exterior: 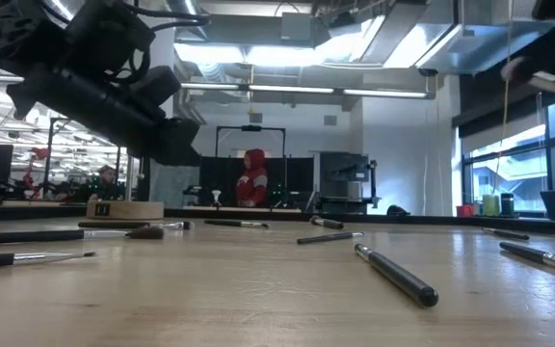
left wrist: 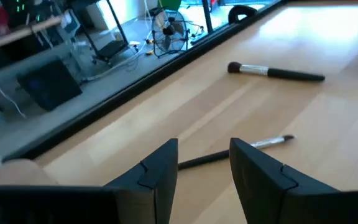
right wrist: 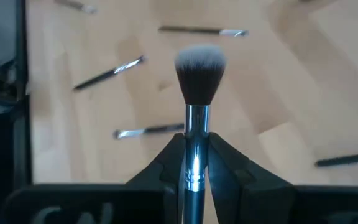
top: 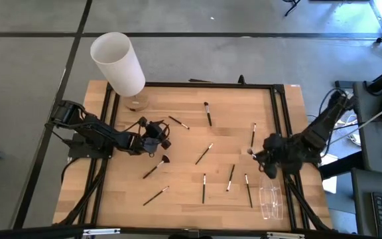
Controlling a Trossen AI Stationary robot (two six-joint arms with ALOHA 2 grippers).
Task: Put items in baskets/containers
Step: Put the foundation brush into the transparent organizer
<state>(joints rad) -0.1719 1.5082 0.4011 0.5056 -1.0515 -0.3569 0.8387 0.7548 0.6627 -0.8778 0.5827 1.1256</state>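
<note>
Several thin black-handled brushes lie flat, scattered over the wooden table point(top: 191, 143). My left gripper point(top: 162, 137) hovers open over the left part; in its wrist view the gripper point(left wrist: 204, 168) has a thin brush point(left wrist: 241, 149) lying on the wood beyond its fingertips, and a fluffy-headed brush point(left wrist: 275, 72) lies farther off. My right gripper point(top: 256, 155) is at the right part, shut on a brush with a white-tipped fluffy head point(right wrist: 200, 65). The transparent holder point(top: 270, 199) rests on the table near the right front corner. My right gripper point(right wrist: 196, 143) pinches the fluffy brush between its two fingers at the silvery ferrule point(right wrist: 196, 121), just below the head. The brush lies along the fingers, with its head sticking out past the fingertips. It is lifted clear of the table.
A tall white cylinder point(top: 118, 63) leans over a round wooden base point(top: 136, 103) at the far left corner. Black frame rails point(top: 280, 119) border the table. More brushes lie in the middle point(top: 204, 153) and near front point(top: 203, 188). A person in red point(exterior: 253, 178) stands far behind.
</note>
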